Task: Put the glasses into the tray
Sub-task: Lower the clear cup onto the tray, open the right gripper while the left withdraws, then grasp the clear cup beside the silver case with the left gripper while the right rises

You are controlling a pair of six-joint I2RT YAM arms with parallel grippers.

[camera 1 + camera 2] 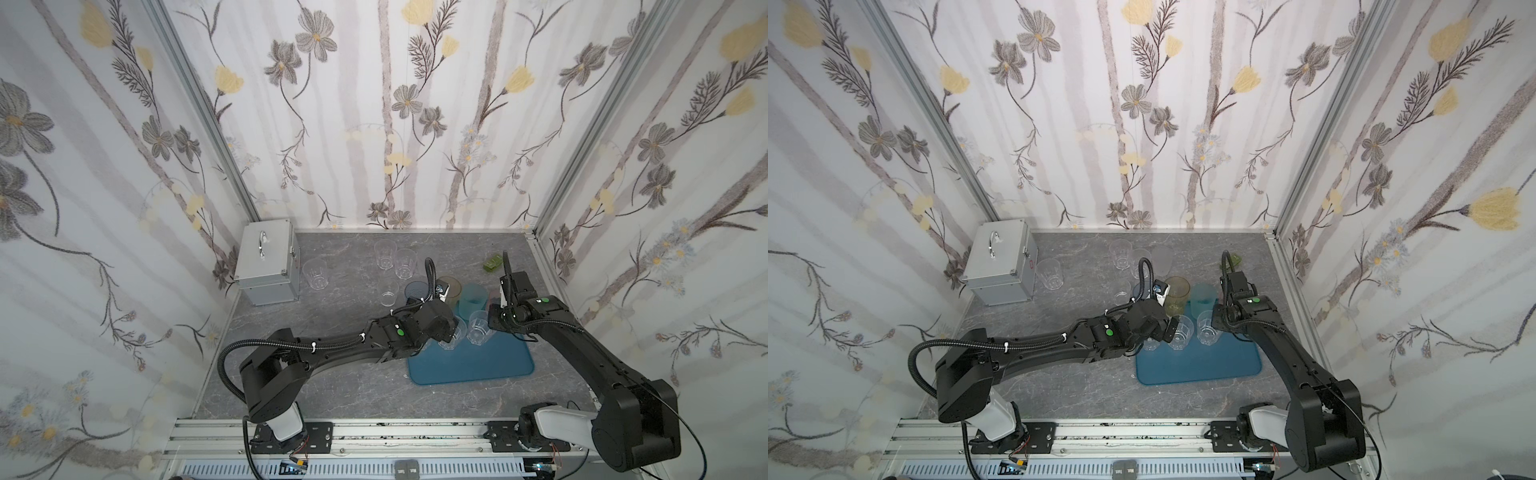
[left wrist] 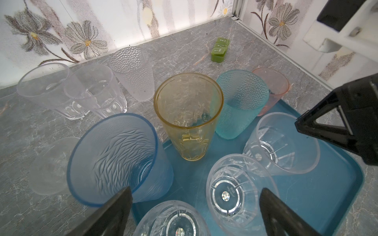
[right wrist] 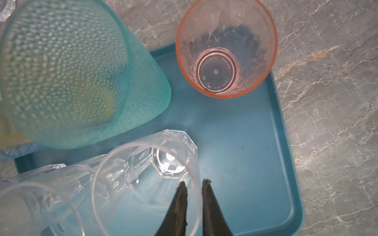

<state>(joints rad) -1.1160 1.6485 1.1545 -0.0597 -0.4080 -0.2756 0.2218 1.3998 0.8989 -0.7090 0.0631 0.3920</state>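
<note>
— Top views first. Tray?
— Teal-blue tray (image 1: 469,368), flat, with rounded corners and a low rim, lying on the grey tabletop (image 1: 332,328) right of centre. Clear faceted glasses (image 1: 478,328) upright on its far half. Teal glass (image 1: 471,300) and yellow glass (image 1: 1177,297) behind them at the far edge.
— Off it?
— Several more clear ones farther back on the table, one just beside the silver case (image 1: 266,266).
— Grippers?
— Left gripper (image 1: 1165,332) and right gripper (image 1: 493,323) both over the tray's far half, tips hidden from above.
— Left wrist view?
— Black fingers (image 2: 116,212) spread wide, clasping nothing, above three clear faceted glasses with mirror-bright bases. Yellow glass tall and crackle-patterned, standing on the tray. Teal glass dimpled, pink glass (image 2: 272,85) at a tray corner beyond it. Blue glass (image 2: 114,159) wave-textured, at another corner; on the tray or just off it, impossible to tell. Frosted dimpled glass (image 2: 133,75) and two clear faceted ones out on bare table. Small green box (image 2: 219,49) near the back wall.
— Right wrist view?
— Fingertips (image 3: 181,196) slightly parted, astride the rim of one clear faceted glass. Thin wall standing in the gap, no firm pinch visible. Pink glass upright, base inside the tray's corner. Teal glass near it, apart.
</note>
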